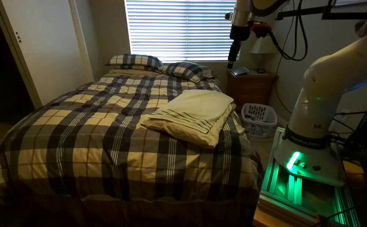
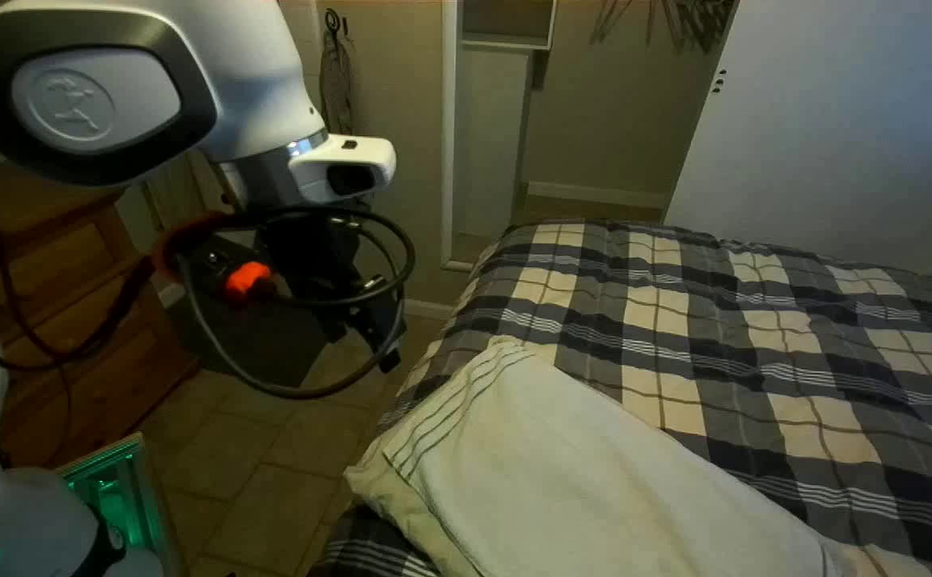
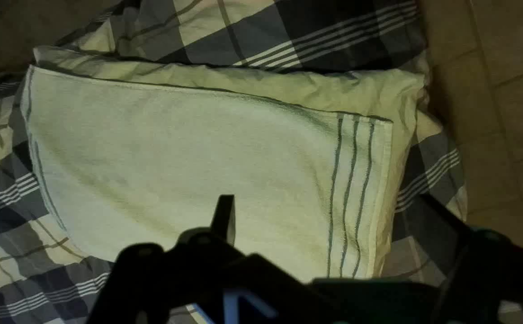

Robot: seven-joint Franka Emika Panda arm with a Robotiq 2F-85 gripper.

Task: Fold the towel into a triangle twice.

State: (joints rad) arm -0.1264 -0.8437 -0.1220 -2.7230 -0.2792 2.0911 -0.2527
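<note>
The towel (image 3: 189,157) is pale cream, with dark stripes near one end, and lies spread nearly flat over a cream pillow (image 3: 364,87). The pillow's edge sticks out past the towel along two sides. In both exterior views the towel (image 1: 199,107) rests on the bed's side nearest the robot base; in the second, part of it (image 2: 578,473) is cut off by the frame's lower edge. My gripper (image 3: 325,195) hangs in the air above bed level, its fingers wide apart with nothing between them. It is open and touches neither cloth nor bed. The gripper (image 1: 230,64) shows small and dark in an exterior view.
A plaid bedcover (image 1: 107,126) spreads under the pillow, with plaid pillows (image 1: 183,71) at the window end. Beside the bed stand a wooden nightstand (image 1: 249,88) with a lamp (image 1: 260,47) and a white laundry basket (image 1: 259,118). Cables (image 2: 297,393) loop around the wrist.
</note>
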